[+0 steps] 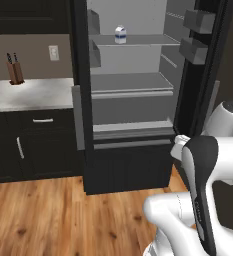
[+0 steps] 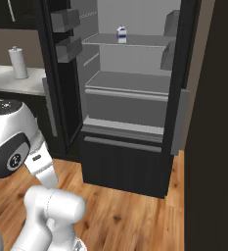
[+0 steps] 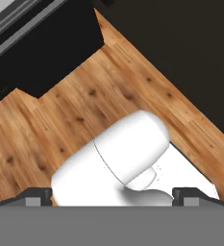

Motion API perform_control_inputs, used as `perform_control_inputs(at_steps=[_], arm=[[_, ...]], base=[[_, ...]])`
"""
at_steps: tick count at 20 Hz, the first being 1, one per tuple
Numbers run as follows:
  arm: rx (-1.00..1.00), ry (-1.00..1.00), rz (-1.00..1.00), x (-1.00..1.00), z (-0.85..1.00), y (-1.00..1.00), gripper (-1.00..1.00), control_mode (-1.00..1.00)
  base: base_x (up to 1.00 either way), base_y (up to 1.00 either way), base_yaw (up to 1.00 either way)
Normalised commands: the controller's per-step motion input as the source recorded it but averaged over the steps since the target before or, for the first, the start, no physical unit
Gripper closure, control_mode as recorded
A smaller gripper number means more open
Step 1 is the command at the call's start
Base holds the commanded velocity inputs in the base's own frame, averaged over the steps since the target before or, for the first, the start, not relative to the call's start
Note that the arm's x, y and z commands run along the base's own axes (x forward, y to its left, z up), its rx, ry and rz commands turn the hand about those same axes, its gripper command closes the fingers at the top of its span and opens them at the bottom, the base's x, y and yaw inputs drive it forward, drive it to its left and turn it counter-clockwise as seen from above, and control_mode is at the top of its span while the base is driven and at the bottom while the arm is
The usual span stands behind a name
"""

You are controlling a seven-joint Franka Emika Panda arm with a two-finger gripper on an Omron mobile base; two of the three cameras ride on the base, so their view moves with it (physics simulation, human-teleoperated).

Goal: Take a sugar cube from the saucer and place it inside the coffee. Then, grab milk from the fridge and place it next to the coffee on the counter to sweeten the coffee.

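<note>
One milk [image 1: 120, 35] carton stands alone on the fridge [image 2: 130, 88]'s upper shelf, toward the shelf's middle and near its front edge, with the doors swung wide. The tool [image 3: 112, 194] hangs low over the wooden floor [image 1: 48, 215], its tips spread wide apart and holding nothing. From here the reach looks long and high: the arm could clip a shelf edge or a door bin, or nudge the light carton over before the tips close. Beside the fridge, a marbled tabletop [image 1: 28, 95] carries a knife block [image 1: 14, 70] at its back edge; a paper towel roll [image 2: 19, 62] stands on the same tabletop.
</note>
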Motion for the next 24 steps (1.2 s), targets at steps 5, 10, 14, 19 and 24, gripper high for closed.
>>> perform_control_inputs(at_steps=[5,10,14,19,24], arm=[[0.0,0.0,0.0,0.0,0.0,0.0,-1.0,1.0],[0.0,0.0,0.0,0.0,0.0,0.0,-1.0,1.0],[0.0,0.0,0.0,0.0,0.0,0.0,-1.0,1.0],[0.0,0.0,0.0,0.0,0.0,0.0,-1.0,1.0],[0.0,0.0,0.0,0.0,0.0,0.0,-1.0,1.0]], base=[[1.0,-0.26,0.0],[1.0,-0.35,0.0],[1.0,-0.4,0.0],[0.93,-0.4,0.02],[0.34,-0.17,0.14]])
